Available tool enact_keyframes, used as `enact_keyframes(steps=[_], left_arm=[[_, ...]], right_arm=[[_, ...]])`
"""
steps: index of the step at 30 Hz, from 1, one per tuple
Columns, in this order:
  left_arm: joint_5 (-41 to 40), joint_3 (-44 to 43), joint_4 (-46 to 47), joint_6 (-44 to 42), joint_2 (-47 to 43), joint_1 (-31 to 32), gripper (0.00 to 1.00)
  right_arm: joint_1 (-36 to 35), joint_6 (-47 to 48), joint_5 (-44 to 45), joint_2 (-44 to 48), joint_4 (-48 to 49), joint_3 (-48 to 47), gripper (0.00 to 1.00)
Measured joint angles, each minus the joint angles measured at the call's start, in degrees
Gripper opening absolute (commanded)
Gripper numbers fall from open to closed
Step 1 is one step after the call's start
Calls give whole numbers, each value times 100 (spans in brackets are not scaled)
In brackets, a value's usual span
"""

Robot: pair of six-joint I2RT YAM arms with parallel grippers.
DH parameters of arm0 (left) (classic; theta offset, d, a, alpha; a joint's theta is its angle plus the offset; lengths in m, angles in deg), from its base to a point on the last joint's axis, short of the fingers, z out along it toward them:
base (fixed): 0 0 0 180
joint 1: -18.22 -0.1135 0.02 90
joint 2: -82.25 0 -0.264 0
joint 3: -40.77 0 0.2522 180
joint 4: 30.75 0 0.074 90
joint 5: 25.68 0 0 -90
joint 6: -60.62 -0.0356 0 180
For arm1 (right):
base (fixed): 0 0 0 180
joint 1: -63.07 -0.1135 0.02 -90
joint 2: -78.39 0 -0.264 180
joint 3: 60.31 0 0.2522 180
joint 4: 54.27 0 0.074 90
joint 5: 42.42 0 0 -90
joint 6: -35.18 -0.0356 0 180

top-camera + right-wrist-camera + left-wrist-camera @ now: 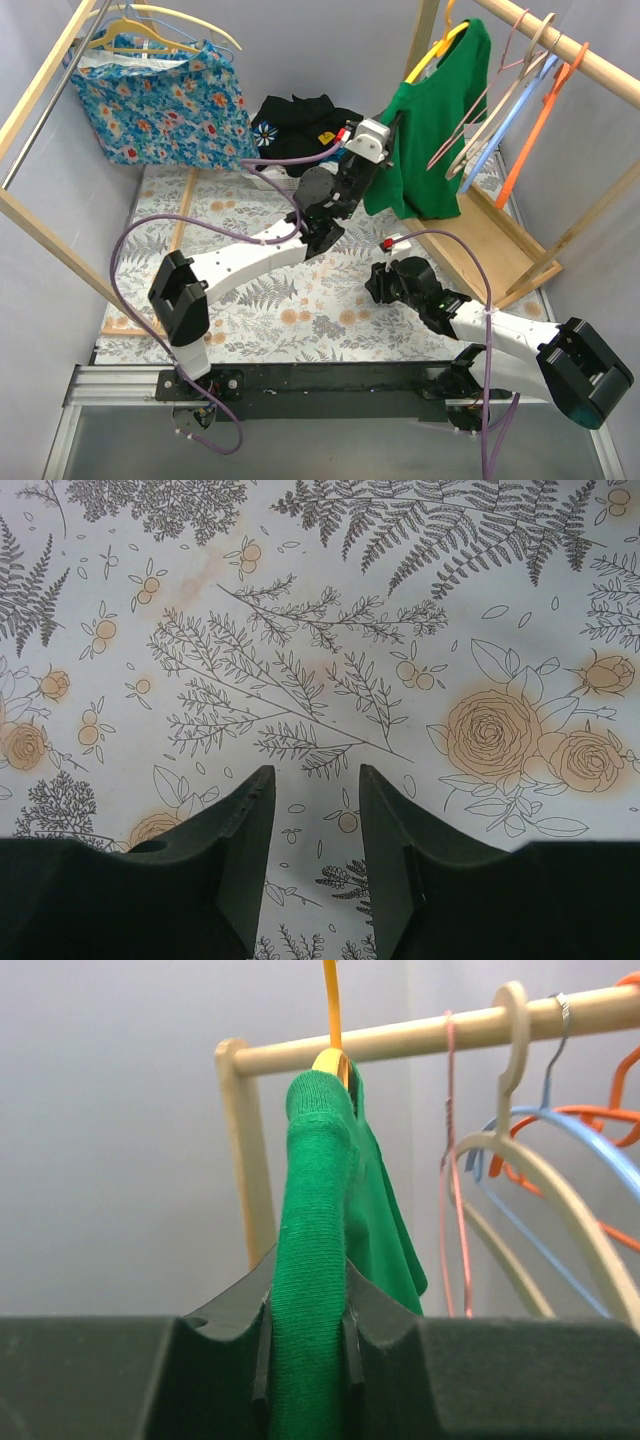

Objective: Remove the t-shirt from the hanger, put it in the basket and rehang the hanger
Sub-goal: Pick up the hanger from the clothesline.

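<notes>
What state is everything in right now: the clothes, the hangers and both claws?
green t-shirt: on yellow hanger, pinched
yellow hanger: off the rail, loaded
left gripper: shut on green t-shirt
right gripper: open, empty
blue floral garment: hanging
black garment: lying in a heap
orange hanger: hung up, bare
</notes>
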Motion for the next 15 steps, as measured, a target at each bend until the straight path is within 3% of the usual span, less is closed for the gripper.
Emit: enact_keyframes(steps=[5, 9, 12, 13, 15], left_arm=[[-446, 1156, -238, 81, -938, 11, 0], [-785, 2179, -697, 297, -2009, 46, 0], [-970, 2747, -1250, 531, -2879, 74, 0], [-1021, 2861, -1436, 603, -3130, 83, 0], [-1115, 3008, -1858, 743, -3663, 107, 0]], right_arm=[[0, 31, -13, 140, -11, 0, 53], [0, 98, -72, 232, -70, -2, 62], [-2, 188, -138, 396, -199, -20, 86], [-4, 219, -155, 474, -254, -35, 98], [-9, 260, -192, 636, -326, -72, 98]])
